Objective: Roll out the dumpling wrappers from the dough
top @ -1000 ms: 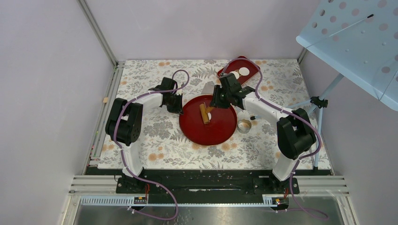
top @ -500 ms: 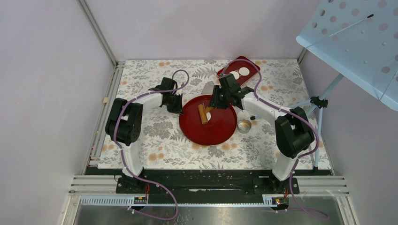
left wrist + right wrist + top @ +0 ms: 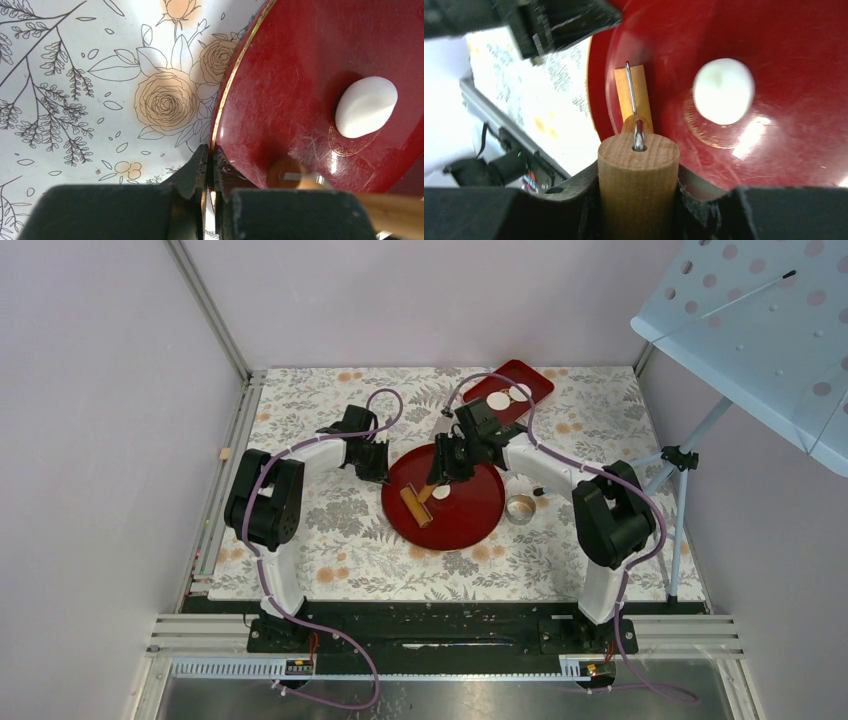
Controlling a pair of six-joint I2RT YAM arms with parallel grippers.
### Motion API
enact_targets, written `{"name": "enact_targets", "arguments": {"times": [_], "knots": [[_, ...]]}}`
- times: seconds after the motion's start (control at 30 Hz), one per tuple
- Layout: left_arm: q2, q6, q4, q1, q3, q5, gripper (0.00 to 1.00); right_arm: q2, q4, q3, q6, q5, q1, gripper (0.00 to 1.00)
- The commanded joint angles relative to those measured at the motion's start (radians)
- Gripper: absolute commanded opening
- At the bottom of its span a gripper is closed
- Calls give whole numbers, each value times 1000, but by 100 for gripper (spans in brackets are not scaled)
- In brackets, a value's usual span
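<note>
A small white lump of dough (image 3: pixel 441 492) (image 3: pixel 366 106) (image 3: pixel 723 98) lies on the round red plate (image 3: pixel 470 515) (image 3: pixel 300 65) (image 3: pixel 804 60). My right gripper (image 3: pixel 438 476) (image 3: pixel 638 175) is shut on the wooden handle of a small roller. The roller's barrel (image 3: pixel 414 506) (image 3: pixel 634 92) rests on the plate just left of the dough. My left gripper (image 3: pixel 379 472) (image 3: pixel 210 156) is shut on the plate's left rim. Two flat white dumpling wrappers (image 3: pixel 498 400) lie on a red rectangular tray (image 3: pixel 535 383) at the back.
A small metal ring cutter (image 3: pixel 520 508) stands on the flowered cloth right of the plate. A pale blue perforated panel (image 3: pixel 760 330) on a stand overhangs the far right corner. Walls close the table's left, back and right sides.
My right gripper has carried the roller left and nearer, from over the dough to the plate's left part. The dough now lies uncovered. The left gripper has not moved.
</note>
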Motion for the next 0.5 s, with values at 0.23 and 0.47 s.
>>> {"name": "enact_targets", "arguments": {"times": [0.23, 0.47], "knots": [[7, 43, -24, 11, -12, 70, 0, -228, -145, 174, -435, -101, 22, 0], [11, 78, -39, -17, -6, 103, 0, -327, -71, 59, -891, 138, 24, 0]]}}
